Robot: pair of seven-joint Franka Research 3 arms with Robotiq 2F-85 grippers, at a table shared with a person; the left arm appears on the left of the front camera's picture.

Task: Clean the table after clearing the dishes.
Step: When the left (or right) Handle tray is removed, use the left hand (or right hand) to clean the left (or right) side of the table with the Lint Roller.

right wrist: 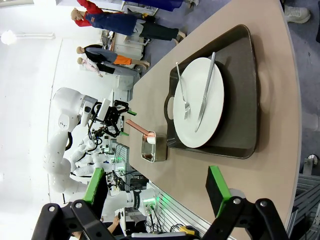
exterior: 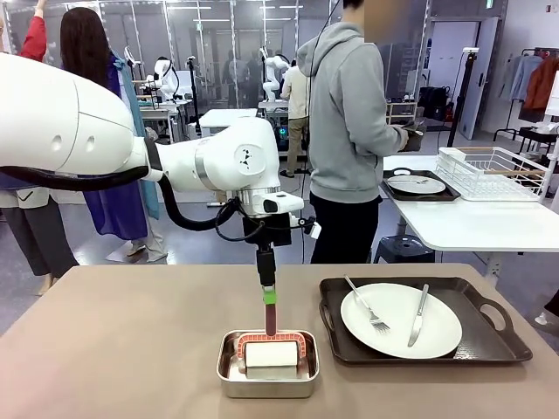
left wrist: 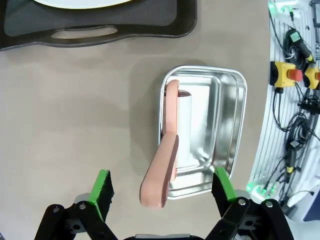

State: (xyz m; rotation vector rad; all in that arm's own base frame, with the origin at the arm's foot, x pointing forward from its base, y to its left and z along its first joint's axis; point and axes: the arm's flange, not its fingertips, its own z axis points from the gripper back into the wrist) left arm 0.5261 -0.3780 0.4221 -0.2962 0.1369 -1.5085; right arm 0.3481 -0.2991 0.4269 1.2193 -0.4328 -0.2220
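On the beige table (exterior: 131,349), a white plate (exterior: 401,319) with a fork (exterior: 367,307) and a knife (exterior: 418,316) lies on a dark tray (exterior: 489,336) at the right. A second plate (exterior: 417,184) on a tray rests on the white table behind. My left gripper (exterior: 269,297) hangs over a steel pan (exterior: 267,377) holding a white roller with a pink handle (exterior: 271,321). In the left wrist view my left gripper (left wrist: 162,186) is open, and the handle (left wrist: 167,150) rises between its fingers without touching them. My right gripper (right wrist: 155,186) is open and holds nothing, off the table's end, facing the plate (right wrist: 202,102).
A person in a grey hoodie (exterior: 349,131) stands at the white table (exterior: 472,223), beside a wire dish rack (exterior: 489,170). The tray's handle (left wrist: 85,34) lies just beyond the pan (left wrist: 230,125). Cables and emergency-stop buttons (left wrist: 287,75) line the table's near side.
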